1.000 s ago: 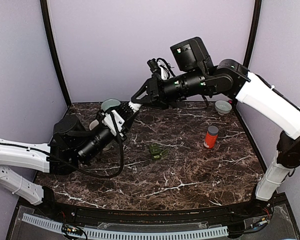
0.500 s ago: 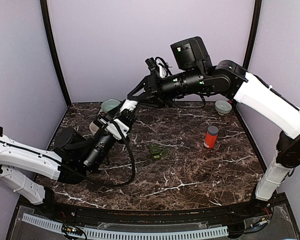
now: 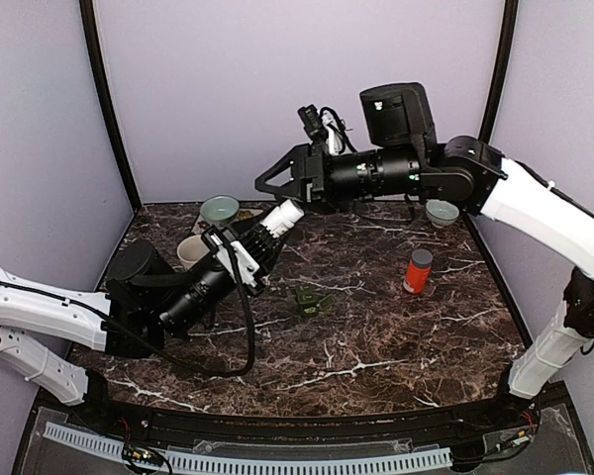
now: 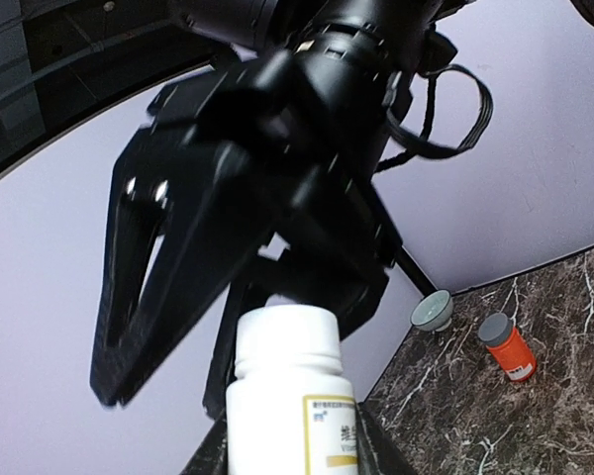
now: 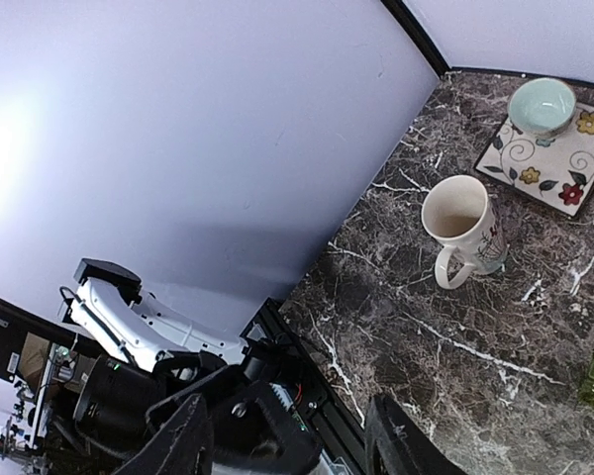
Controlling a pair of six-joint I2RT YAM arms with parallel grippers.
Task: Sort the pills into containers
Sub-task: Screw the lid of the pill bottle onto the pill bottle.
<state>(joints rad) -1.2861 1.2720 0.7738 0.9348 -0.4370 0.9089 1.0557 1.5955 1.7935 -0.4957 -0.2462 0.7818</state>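
My left gripper (image 3: 267, 235) is shut on a white pill bottle (image 3: 283, 217) and holds it up over the table, tilted toward the back right. The left wrist view shows the bottle (image 4: 292, 396) with its white cap on, a yellow-framed label facing the camera. My right gripper (image 3: 269, 184) hangs just above and left of the cap, open and holding nothing. From the right wrist its two black fingers (image 5: 186, 447) stand apart over my left arm. An orange pill bottle (image 3: 417, 270) with a grey cap stands at the right. No loose pills show.
A pale green bowl (image 3: 219, 209) sits on a flowered plate (image 5: 559, 163) at the back left, with a cream mug (image 3: 191, 251) in front of it. A second bowl (image 3: 442, 211) is at the back right. A small green packet (image 3: 313, 300) lies mid-table.
My right gripper has opened and pulled back up, off the bottle's cap. The left arm has swung the bottle a little to the right.
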